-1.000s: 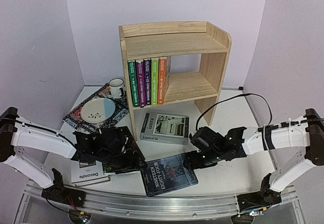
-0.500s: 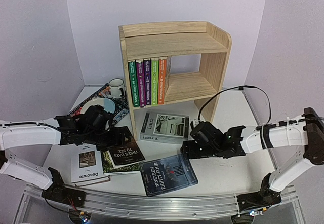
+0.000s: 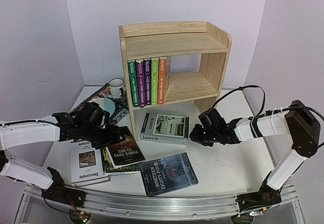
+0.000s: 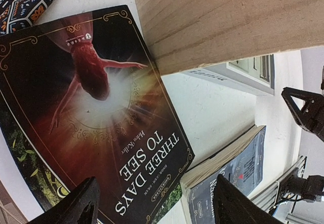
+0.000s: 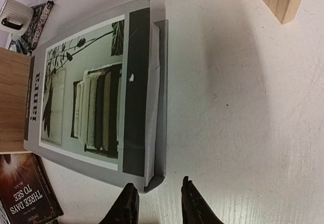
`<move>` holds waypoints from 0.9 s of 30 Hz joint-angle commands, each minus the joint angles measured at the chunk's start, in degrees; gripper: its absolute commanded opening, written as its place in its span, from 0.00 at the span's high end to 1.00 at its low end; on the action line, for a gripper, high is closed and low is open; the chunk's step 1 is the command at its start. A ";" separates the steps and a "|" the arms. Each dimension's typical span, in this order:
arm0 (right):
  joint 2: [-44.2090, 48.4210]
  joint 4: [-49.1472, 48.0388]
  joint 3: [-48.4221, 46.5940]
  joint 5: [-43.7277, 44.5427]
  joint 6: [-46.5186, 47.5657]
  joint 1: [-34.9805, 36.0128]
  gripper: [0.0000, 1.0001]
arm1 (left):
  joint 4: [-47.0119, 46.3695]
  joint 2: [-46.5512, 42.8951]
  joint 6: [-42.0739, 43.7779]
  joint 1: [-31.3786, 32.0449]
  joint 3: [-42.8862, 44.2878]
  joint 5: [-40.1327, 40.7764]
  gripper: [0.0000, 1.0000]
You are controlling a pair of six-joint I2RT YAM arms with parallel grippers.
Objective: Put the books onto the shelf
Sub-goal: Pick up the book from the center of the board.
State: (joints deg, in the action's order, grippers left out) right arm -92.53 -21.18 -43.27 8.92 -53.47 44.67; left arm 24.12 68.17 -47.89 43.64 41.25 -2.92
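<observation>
Right tool: fingers drawn near each other with bare desk showing between them, gripping nothing. It sits just off the near corner of the grey "ianra" book.
Left tool: released, fingers spread wide, hanging over the cover of the "Three Days to See" book with nothing held.
Beside the right tool: the grey book lies flat on the desk in front of the shelf. Its cover sits slightly offset from the page block at the tool's edge.
Beside the left tool: "Three Days to See" rests on a green-covered book, close to the shelf's side panel. "Decorate" is just beside them and the "Nineteen Eighty-Four" book is nearer the front.
Further out: a row of thin paperbacks stands on the lower tier. The rest of that tier and the top are free. A mug and a patterned mat sit left of the shelf.
Task state: five books remain on the desk.
Risk, right: a pinch at the corner may catch only the loose cover, so the heavy book fans open or slips. The cable looping by the shelf could snag.
Risk, left: the stacked books may slide together, or the tool may knock the side panel.
Right arm pose: elbow raised at the far right, forearm reaching left and low over the desk.
Left arm pose: forearm stretched low from the left edge, wrist tipped down at the cover.
</observation>
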 commanded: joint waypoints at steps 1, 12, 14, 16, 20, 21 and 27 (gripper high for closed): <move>-2.54 -2.93 -2.81 -3.21 -2.37 -1.26 0.68 | -0.04 -1.77 1.41 -0.40 1.37 -0.53 0.21; -8.56 -9.58 -3.21 -8.66 -4.76 -3.19 0.78 | -0.04 -0.95 1.99 -0.40 1.47 -1.35 0.21; -8.58 -10.02 -2.97 -9.58 -4.96 -3.27 0.85 | -0.04 -0.98 1.89 -0.44 1.34 -1.37 0.21; -8.27 -10.38 -2.62 -9.83 -5.15 -3.28 0.95 | -0.12 -1.07 1.80 -0.47 1.21 -1.39 0.21; -7.37 -11.61 -1.56 -10.98 -6.55 -3.28 0.99 | -0.12 -0.91 1.72 -0.43 1.14 -1.53 0.21; -6.99 -12.10 -1.16 -11.48 -6.96 -3.28 1.00 | -0.16 -0.87 1.71 -0.44 1.12 -1.54 0.21; -2.30 -13.52 1.97 -13.08 -8.00 -3.28 1.00 | -0.39 -0.73 1.80 -0.40 1.20 -2.09 0.21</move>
State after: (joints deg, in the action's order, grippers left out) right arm -99.78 -33.96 -43.56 -2.69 -60.53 41.52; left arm 24.16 67.86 -46.70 43.44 41.25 -4.36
